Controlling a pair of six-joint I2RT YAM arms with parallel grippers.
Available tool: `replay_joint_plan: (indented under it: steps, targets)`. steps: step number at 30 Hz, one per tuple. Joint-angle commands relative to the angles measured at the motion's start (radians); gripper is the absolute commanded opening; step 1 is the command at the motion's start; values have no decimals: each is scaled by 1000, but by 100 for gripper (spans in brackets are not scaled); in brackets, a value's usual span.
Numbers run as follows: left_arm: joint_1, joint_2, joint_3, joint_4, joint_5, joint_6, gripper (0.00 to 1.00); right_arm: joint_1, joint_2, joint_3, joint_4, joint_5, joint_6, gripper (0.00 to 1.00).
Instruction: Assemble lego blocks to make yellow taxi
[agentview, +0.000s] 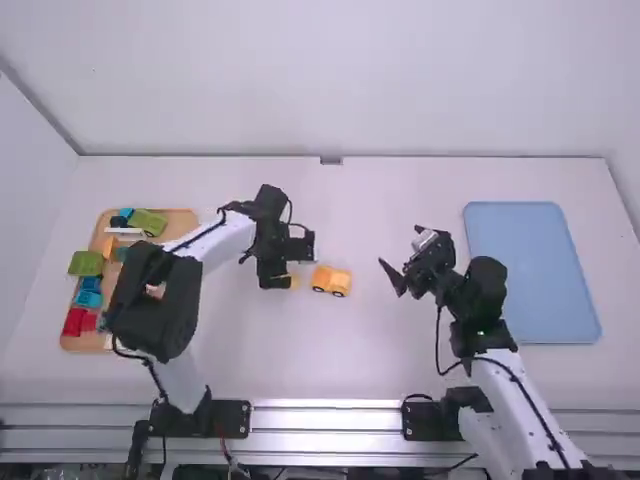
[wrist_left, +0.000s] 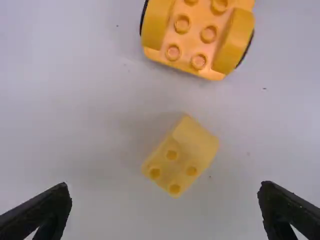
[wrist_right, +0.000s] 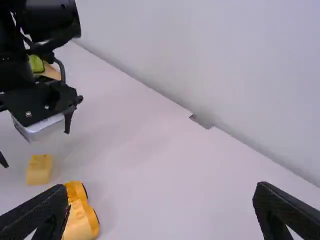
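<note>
My left gripper (agentview: 290, 262) is low over the table, above a small light-yellow block (agentview: 293, 282). In the left wrist view, the open left gripper (wrist_left: 165, 210) has the yellow block (wrist_left: 182, 156), studs up and slanted, lying between and ahead of its fingers, untouched. Beside it sits the orange-yellow car base (agentview: 331, 280), with wheels and studs; the left wrist view shows part of this car base (wrist_left: 192, 37). My right gripper (agentview: 393, 278) is held to the right of the car base; in the right wrist view the right gripper (wrist_right: 162, 210) is open around nothing.
At the left, a wooden tray (agentview: 183, 218) holds several blocks, among them green (agentview: 87, 263), blue (agentview: 90, 290) and red (agentview: 75, 321) ones, partly behind the left arm. A blue tray (agentview: 530, 270) lies at the right, beyond the right arm.
</note>
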Motion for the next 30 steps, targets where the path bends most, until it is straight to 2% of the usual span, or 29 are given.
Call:
replay_joint_plan:
  steps: [1,8,14,30]
  targets:
    - [-5,24,-8,-1,23,15,99,2,36,-6,28,-12,7,98]
    - [-11,63,-10,22,79,15,99,-2,80,-6,95,-58,6,98]
    - [-18,100,-12,11,61,-1,97,0,76,-6,93,-57,6,98]
    - [-18,101,-60,40,6,-51,77,1,66,-6,83,-55,6,98]
